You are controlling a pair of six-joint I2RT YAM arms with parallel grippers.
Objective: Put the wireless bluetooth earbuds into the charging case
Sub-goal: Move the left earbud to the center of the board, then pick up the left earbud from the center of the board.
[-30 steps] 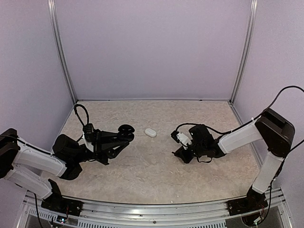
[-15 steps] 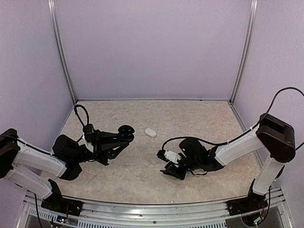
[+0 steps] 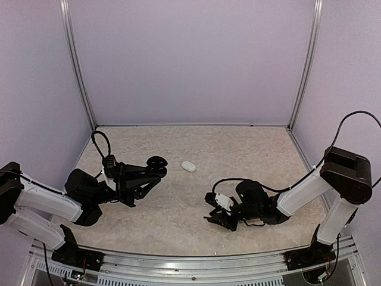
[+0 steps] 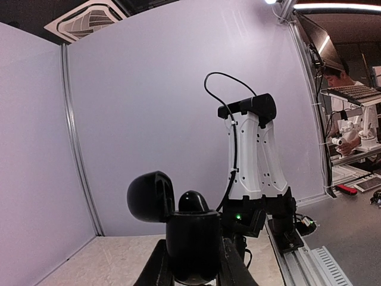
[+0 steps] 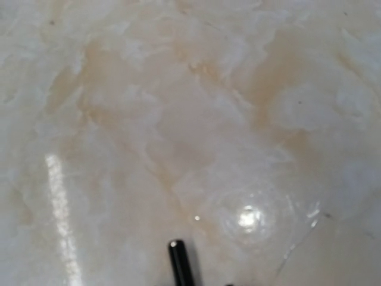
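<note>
My left gripper (image 4: pixel 191 269) is shut on a black charging case (image 4: pixel 193 238), held upright above the table. The case's hinged lid (image 4: pixel 150 196) stands open to the left. One rounded black earbud (image 4: pixel 193 201) pokes up out of it. The top view shows the same case (image 3: pixel 157 164) at the left gripper's tip. A small white oval piece (image 3: pixel 189 166) lies on the table just right of it. My right gripper (image 3: pixel 215 218) is low over the near middle of the table. In its wrist view one black fingertip (image 5: pixel 177 262) shows over bare table, and nothing sits between the jaws.
The table is a pale marbled surface (image 3: pixel 196 143) enclosed by lilac walls with metal posts (image 3: pixel 77 65). The right arm (image 3: pixel 297 193) stretches in from the right edge. A metal rail (image 3: pixel 196 268) runs along the near edge.
The right arm has swung toward the near edge, and its gripper is still close over the table. The left arm and the case have not moved.
</note>
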